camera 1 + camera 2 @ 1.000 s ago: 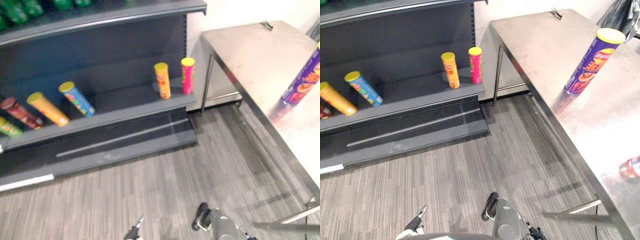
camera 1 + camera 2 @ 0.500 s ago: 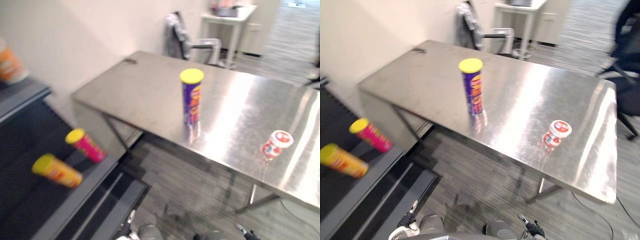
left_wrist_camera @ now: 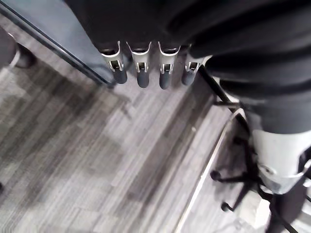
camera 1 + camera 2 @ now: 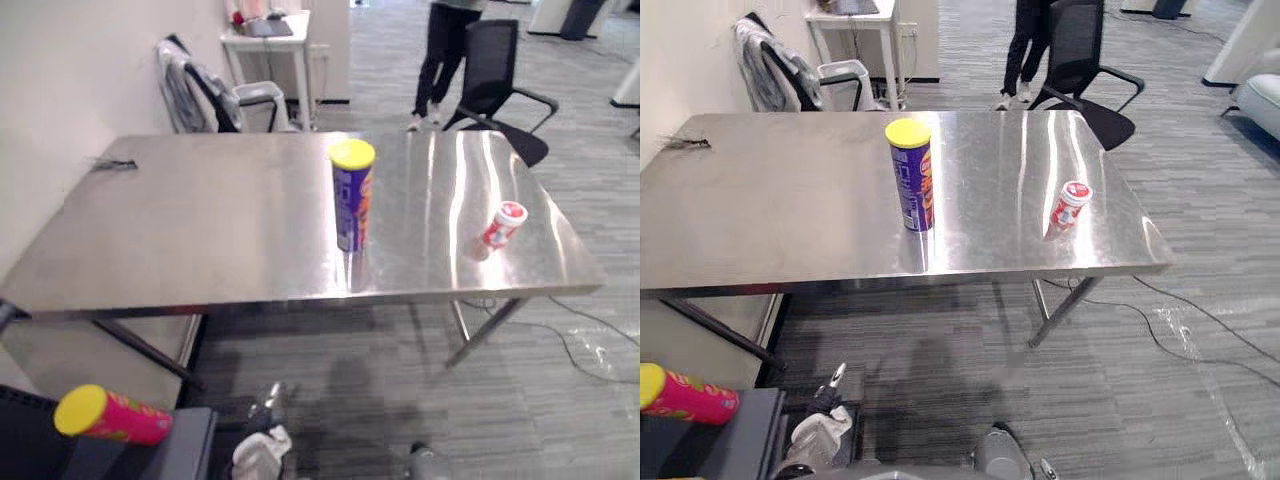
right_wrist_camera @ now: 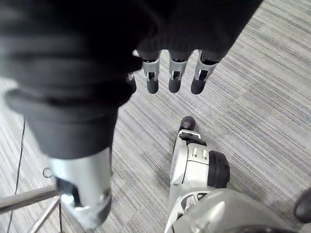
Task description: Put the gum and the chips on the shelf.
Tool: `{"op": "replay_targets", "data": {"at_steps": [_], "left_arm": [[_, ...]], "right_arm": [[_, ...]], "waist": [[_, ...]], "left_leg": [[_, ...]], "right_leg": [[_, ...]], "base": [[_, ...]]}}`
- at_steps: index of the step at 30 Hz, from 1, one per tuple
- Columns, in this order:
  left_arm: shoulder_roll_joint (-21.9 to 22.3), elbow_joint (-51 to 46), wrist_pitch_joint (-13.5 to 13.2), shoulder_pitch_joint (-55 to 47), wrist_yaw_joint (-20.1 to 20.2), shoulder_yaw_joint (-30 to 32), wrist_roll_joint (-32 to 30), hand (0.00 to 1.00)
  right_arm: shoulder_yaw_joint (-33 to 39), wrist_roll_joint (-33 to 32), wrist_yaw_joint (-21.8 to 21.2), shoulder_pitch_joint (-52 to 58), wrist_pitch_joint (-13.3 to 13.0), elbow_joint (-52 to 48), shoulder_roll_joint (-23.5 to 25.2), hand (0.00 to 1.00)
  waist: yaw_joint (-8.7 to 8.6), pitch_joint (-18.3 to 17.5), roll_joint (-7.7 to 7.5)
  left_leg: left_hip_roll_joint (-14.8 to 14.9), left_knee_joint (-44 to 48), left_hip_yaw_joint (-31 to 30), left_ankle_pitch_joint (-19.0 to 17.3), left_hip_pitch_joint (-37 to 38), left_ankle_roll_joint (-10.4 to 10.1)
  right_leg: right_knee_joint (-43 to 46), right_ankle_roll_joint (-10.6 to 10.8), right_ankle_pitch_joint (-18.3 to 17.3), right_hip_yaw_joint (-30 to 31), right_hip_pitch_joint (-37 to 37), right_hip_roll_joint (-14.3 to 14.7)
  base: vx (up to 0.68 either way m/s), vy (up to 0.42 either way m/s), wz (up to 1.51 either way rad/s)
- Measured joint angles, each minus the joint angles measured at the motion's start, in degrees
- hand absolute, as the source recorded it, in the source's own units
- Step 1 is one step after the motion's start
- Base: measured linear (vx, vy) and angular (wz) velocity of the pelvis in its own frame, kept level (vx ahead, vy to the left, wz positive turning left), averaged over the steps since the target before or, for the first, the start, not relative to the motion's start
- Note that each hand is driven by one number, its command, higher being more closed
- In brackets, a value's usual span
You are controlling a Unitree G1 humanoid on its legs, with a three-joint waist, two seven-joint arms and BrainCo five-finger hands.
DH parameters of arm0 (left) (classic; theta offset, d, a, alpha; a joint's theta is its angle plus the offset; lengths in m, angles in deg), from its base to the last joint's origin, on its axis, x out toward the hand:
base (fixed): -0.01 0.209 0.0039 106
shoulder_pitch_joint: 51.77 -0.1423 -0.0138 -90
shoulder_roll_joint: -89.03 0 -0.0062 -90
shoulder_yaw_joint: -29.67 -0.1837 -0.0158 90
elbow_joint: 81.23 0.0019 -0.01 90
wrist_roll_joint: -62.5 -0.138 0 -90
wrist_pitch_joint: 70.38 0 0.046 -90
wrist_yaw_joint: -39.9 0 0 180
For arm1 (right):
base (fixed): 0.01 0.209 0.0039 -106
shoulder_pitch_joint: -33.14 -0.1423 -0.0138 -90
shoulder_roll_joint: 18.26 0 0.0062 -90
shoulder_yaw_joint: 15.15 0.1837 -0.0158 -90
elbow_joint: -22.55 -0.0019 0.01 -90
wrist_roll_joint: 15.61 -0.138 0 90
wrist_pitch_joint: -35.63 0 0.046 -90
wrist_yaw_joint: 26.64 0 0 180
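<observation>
Steel desk [image 4: 770, 210] is coming into view as we're swinging off the shelf [image 4: 192, 456]: chips [image 4: 911, 178] and gum [image 4: 1070, 207] are sitting there untouched, left hand [image 3: 141, 73] and right hand [image 5: 174, 80] dangling, fingers relaxed, empty.

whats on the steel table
An upright purple chip can with yellow lid, a red-and-white gum tub, a small dark item near a corner. The can hides the spot behind it.
</observation>
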Motion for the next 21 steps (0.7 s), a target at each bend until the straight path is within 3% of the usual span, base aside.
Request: {"op": "replay_targets", "data": {"at_steps": [1, 2, 3, 4, 5, 6, 9, 10, 11, 12, 14, 15, 21], "left_arm": [[0.0, 0.1, 0.0, 0.0, 0.1, -1.1, 0.0, 0.0], [-0.2, 0.2, 0.0, -0.2, 0.1, -1.3, 0.0, 0.0], [-0.2, 0.5, 0.0, -1.0, 0.1, -1.3, -0.2, 0.0], [0.2, 1.4, 0.2, -1.8, 0.1, -1.0, -0.3, 0.0], [0.3, 1.8, 0.4, -2.1, 0.1, -0.7, -0.3, 0.0], [0.3, 2.3, 0.4, -2.9, 0.2, -0.7, -0.3, 0.0], [-0.8, 2.3, 0.4, -5.2, 0.2, 2.5, -0.3, 0.0], [-0.9, 2.3, 0.4, -5.8, 0.2, 4.0, -0.3, 0.0], [-1.2, 2.8, 0.4, -6.9, 0.2, 5.2, -0.3, 0.0], [-1.8, 4.1, 0.6, -7.2, 0.2, 5.6, -0.3, 0.0], [-3.0, 6.2, 0.9, -7.1, 0.3, 4.6, -0.2, 0.0], [-9.6, 10.4, 1.4, -6.8, 0.8, -3.0, -0.5, 0.0], [-9.6, 10.4, 1.4, -6.8, 0.9, -3.0, -0.5, 0.0]], "right_arm": [[0.2, -1.1, 0.0, -0.1, 0.0, 0.0, 0.1, 0.0], [0.3, -1.2, 0.1, -0.2, 0.0, 0.0, 0.2, 0.0], [0.6, -1.5, 0.3, -0.2, 0.0, -0.3, 0.3, 0.0], [0.7, -1.5, 0.5, -0.3, 0.1, -0.1, -0.1, 0.0], [0.6, -1.5, 0.5, 0.2, 0.2, 0.3, -0.1, 0.0], [-0.2, -1.5, 0.6, 1.2, 0.5, 0.6, -0.3, 0.0], [-2.3, -1.5, 0.5, 1.1, 0.8, 0.9, -1.3, 0.0], [-2.7, -1.5, 0.5, 0.8, 0.8, 0.8, -1.3, 0.0], [-2.5, -1.4, 0.4, -0.2, 0.8, 0.9, -1.4, 0.0], [-2.0, -1.1, 0.2, -1.4, 0.8, 1.3, -1.4, 0.0], [-0.5, 0.1, -0.1, -4.9, 0.8, 3.8, -2.6, 0.0], [-5.1, 4.2, -1.9, -12.0, 0.9, 11.5, -7.5, 0.0], [-5.0, 4.2, -2.0, -11.9, 0.9, 11.5, -7.5, 0.0]], "waist": [[0.02, 0.3, 0.36], [0.37, 0.5, 0.11], [0.95, 0.7, 0.14], [0.66, 1.1, 0.76], [0.76, 1.2, 0.68], [1.03, 1.2, 0.73], [1.94, 1.1, 0.56], [3.28, 1.0, 0.11], [4.69, 0.5, -0.62], [5.02, 0.2, -1.41], [5.01, -0.2, -1.76], [4.04, 2.4, -5.07], [4.03, 2.4, -5.03]], "left_leg": [[0.0, 0.2, 2.5, -1.5, -0.3, 2.1], [-0.1, 0.7, 4.0, -1.5, -0.7, 2.2], [0.3, 1.1, 6.4, -1.4, -1.6, 3.6], [1.0, 1.0, 8.1, -0.6, -2.4, 5.5], [1.3, 1.0, 8.5, -0.1, -2.6, 5.9], [2.0, 0.8, 8.6, 0.7, -2.7, 6.0], [3.4, -1.5, 9.5, 3.5, -1.8, 4.9], [3.6, -3.3, 10.7, 4.6, -0.6, 4.0], [3.8, -5.1, 11.7, 5.9, -0.6, 2.9], [3.8, -7.0, 11.6, 6.9, -0.9, 2.4], [2.7, -14.4, 8.8, 11.7, -0.8, 1.3], [-2.4, -30.7, 0.7, 22.1, 5.3, 0.1], [-2.4, -30.7, 0.6, 22.1, 5.3, 0.1]], "right_leg": [[-1.6, -0.7, 2.5, -2.0, -1.3, -0.6], [-2.3, -1.5, 4.0, -3.9, -2.2, -1.0], [-5.6, -4.5, 8.5, -10.9, -3.3, -2.1], [-5.5, -5.4, 8.6, -19.3, -3.5, -3.3], [-2.0, -5.4, 6.3, -22.7, -3.8, -4.0], [6.5, -6.4, 1.3, -25.1, -3.8, -4.5], [16.4, -7.6, -2.4, -25.5, -1.0, -6.1], [15.7, -7.6, -2.5, -26.6, 0.8, -7.7], [10.2, -5.4, -3.1, -28.9, 3.6, -9.3], [5.7, -3.7, -4.3, -30.9, 5.3, -9.2], [-4.0, -3.1, -4.7, -33.4, 8.1, -8.3], [-15.0, -1.4, -6.9, -39.2, 15.2, -8.6], [-15.0, -1.4, -6.9, -39.6, 15.4, -8.6]], "base": [[-0.23, 0.225, -0.92], [-0.29, 0.23, -1.12], [-0.25, 0.151, -1.01], [-0.24, 0.111, -0.8], [-0.19, 0.011, -0.35], [-0.17, -0.009, -0.1], [-0.12, -0.083, -0.23], [-0.09, -0.198, -0.67], [-0.11, -0.293, -0.64], [-0.11, -0.275, -0.39], [-0.08, -0.26, 0.05], [-0.04, -0.142, 0.1], [0.0, 0.0, 0.01]]}}
